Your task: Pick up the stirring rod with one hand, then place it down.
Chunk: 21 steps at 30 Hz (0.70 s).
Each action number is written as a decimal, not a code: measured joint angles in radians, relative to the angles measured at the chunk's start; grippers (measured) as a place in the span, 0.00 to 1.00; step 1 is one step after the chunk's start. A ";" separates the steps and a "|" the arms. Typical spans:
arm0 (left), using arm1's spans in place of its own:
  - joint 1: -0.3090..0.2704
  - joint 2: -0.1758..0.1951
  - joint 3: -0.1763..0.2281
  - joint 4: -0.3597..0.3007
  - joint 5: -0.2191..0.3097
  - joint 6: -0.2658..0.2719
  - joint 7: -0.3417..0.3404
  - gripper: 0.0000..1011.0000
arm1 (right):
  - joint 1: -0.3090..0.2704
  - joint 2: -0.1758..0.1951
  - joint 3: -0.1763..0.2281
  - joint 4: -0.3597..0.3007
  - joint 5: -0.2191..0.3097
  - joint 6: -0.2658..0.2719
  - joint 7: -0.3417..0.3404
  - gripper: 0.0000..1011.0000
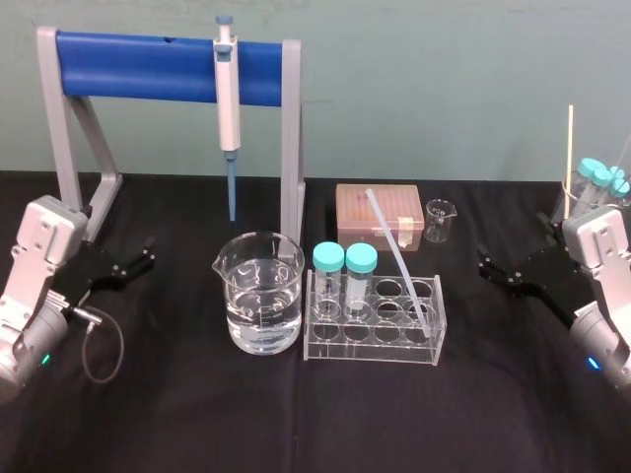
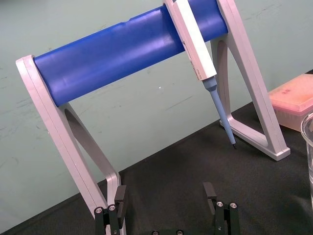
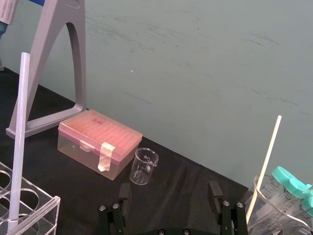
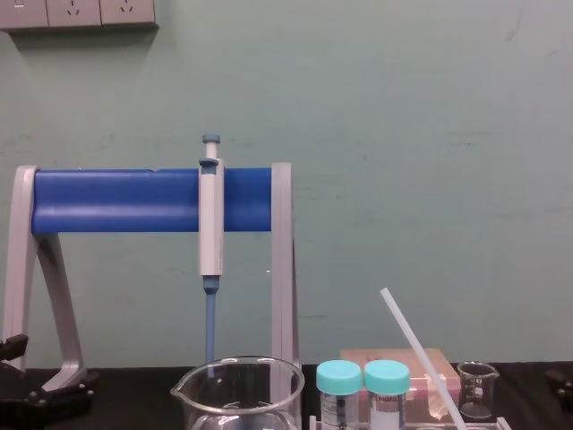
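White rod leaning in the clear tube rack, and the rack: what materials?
Long thin white stirring rod: probably plastic or frosted glass; milky, translucent, matte. Clear rectangular tube rack: likely acrylic; see-through glossy flat sheets with bright edges.

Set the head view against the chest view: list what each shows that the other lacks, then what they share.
Head view, not chest: the clear rack's base, the tube-filled beaker far right. Chest view, not head: wall sockets. Shared: stirring rod leaning from the rack, pipette on the blue stand, water beaker, teal-capped tubes, pink tip box, small beaker. The left end effector and right end effector sit open at the table's sides.
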 joint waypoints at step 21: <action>0.000 0.000 0.000 0.000 0.000 0.000 0.000 0.99 | -0.002 -0.002 0.022 -0.012 0.021 0.014 0.042 0.99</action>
